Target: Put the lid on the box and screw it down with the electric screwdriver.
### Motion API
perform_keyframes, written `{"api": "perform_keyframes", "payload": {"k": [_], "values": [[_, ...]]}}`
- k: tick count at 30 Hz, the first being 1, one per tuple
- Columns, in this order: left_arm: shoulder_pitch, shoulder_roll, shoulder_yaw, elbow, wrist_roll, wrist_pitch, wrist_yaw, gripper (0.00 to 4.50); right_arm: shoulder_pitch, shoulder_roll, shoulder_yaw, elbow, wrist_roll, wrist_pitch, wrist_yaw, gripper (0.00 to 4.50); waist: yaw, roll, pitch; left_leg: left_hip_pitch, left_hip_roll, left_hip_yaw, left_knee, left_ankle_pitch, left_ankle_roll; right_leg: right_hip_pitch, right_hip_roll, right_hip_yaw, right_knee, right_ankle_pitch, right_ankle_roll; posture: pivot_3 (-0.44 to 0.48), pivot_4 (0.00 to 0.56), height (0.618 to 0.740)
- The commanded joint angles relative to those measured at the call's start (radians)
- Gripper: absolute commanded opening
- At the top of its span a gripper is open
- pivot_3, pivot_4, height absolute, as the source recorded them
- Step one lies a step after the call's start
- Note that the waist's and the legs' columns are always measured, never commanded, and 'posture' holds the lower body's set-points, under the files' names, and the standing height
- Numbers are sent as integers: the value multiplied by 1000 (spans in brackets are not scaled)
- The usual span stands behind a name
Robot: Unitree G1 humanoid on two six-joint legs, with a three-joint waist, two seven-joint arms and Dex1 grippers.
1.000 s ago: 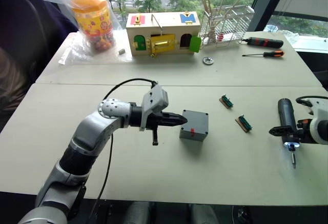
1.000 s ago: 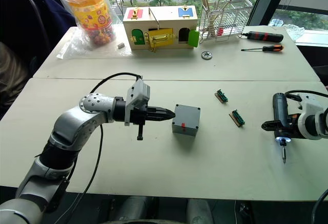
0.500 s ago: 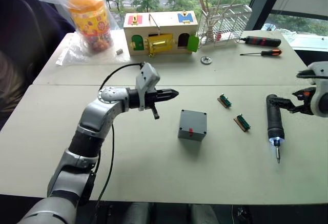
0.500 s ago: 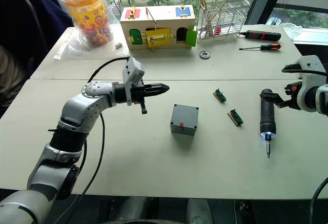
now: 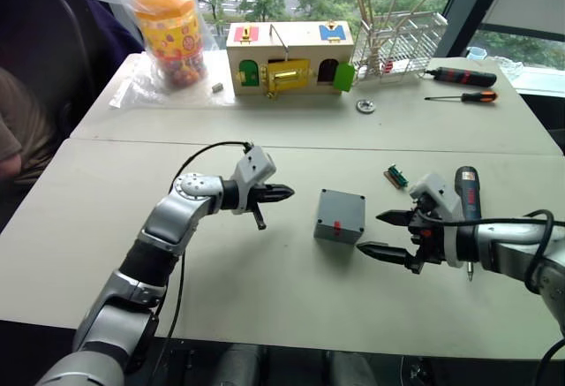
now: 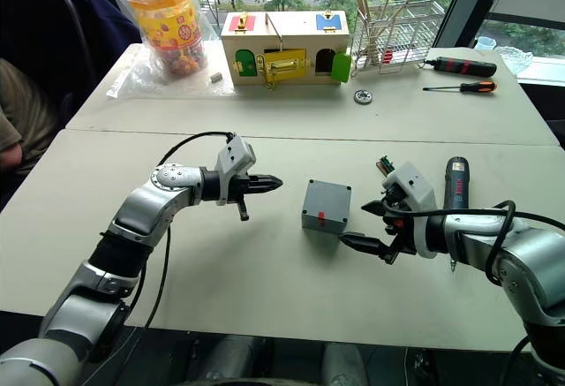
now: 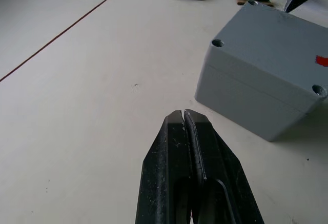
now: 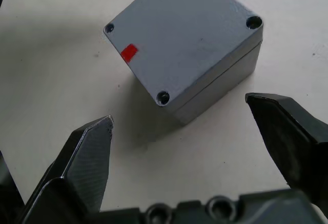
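The small grey plastic cube-like box (image 5: 340,216) stands on the pale table (image 5: 265,289), between the two grippers. The flat grey plastic lid (image 8: 179,44), with corner screw holes, appears already seated on it, a seam line visible beneath. The left gripper (image 5: 284,194) hovers just beside the box, apart from it, fingers pressed together and empty. The right gripper (image 5: 381,234) sits close on the opposite side, fingers spread wide, holding nothing, not touching the box. The thick black cylindrical electric screwdriver (image 5: 466,199) lies on the table just behind the right gripper's wrist.
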Motion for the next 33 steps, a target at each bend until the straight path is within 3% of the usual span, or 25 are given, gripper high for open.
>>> {"api": "perform_keyframes", "payload": {"k": [1, 8, 18, 23, 27, 33], "values": [[6, -30, -20, -51, -3, 6, 2, 0, 5, 26, -24, -46, 24, -7, -23, 4475, -1, 0, 0, 0, 0, 0, 0, 0, 0, 0, 0, 0, 0, 0, 0, 0, 150, 740], [-33, -90, -60, 39, 38, -48, -6, 0, -21, 81, 69, -59, 20, 0, -65, 4475, -2, 0, 0, 0, 0, 0, 0, 0, 0, 0, 0, 0, 1, 0, 0, 0, 150, 740], [-177, -202, -80, 339, 123, -227, -23, 0, -49, 164, 129, -119, 113, 58, -84, 4475, -1, -1, 0, 0, 0, 0, 0, 0, 0, 0, 1, -1, 1, 0, 0, 0, 150, 740], [-213, -174, -47, 408, 180, -271, 15, 0, -37, 73, 115, -110, 45, 28, -79, 4475, -2, -1, 0, 0, -1, 0, 0, 0, 0, 0, 1, -1, 2, 0, 0, 0, 150, 740], [-177, -67, -16, 290, 184, -212, -3, 0, -13, -35, 140, -33, -69, -86, -26, 4475, -12, -2, 1, 0, -1, 0, -1, 0, 0, -2, 0, -1, 4, 0, 0, 0, 150, 740], [-4, 35, 23, -111, 13, 59, -105, 0, -68, -44, 232, 130, -225, -284, 55, 4475, -27, -2, 1, 0, -1, 0, -1, 0, 1, -3, -1, 0, 5, 0, 0, 0, 150, 740]]}}
